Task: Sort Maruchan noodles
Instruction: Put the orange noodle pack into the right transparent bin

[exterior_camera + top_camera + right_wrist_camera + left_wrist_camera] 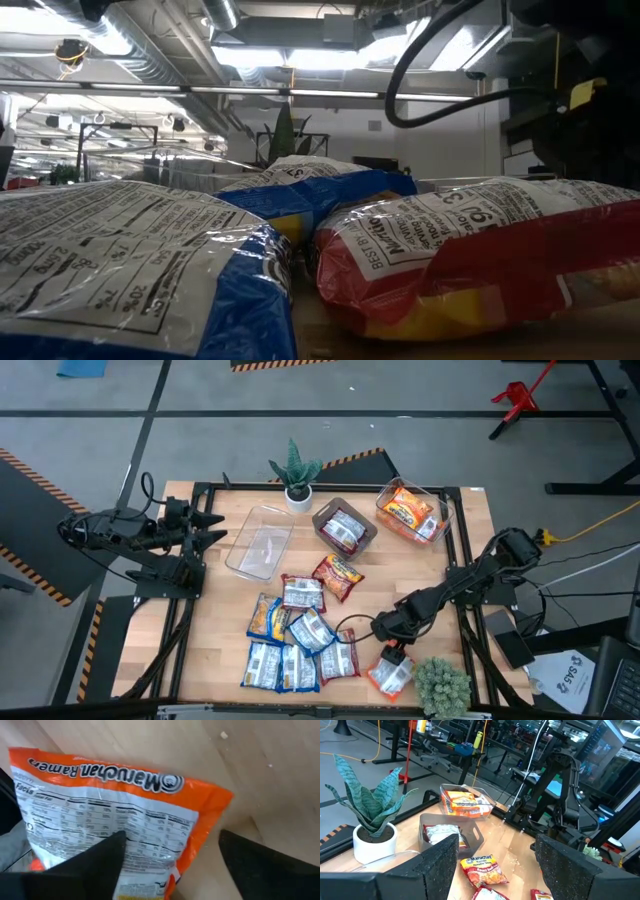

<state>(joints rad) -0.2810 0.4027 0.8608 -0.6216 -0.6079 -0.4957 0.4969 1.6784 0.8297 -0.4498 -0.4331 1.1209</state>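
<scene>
Several Maruchan packets (290, 645) in blue-yellow and red wrappers lie in a loose pile on the wooden table, near the front; the low view shows two of them close up (450, 250). A red-orange packet (337, 575) lies flat at mid-table. An orange packet (390, 674) lies flat near the front right, its nutrition panel up (110, 815). My right gripper (388, 642) is open just above it: one finger (95, 865) stands over the packet, the other (260, 865) over bare wood beyond its edge. My left gripper (212, 532) is open and empty at the table's left edge. My right gripper comes at the orange packet from above, slanting toward the table's near edge. I cannot tell whether its fingers touch the packet, which lies flat on the table.
An empty clear bin (260, 542) stands by the left gripper. A grey square bin (345, 528) holds packets, and a clear bin (410, 512) at the far right holds orange ones. A potted plant (295, 475) stands at the far edge, and another plant (440, 686) at the near right corner.
</scene>
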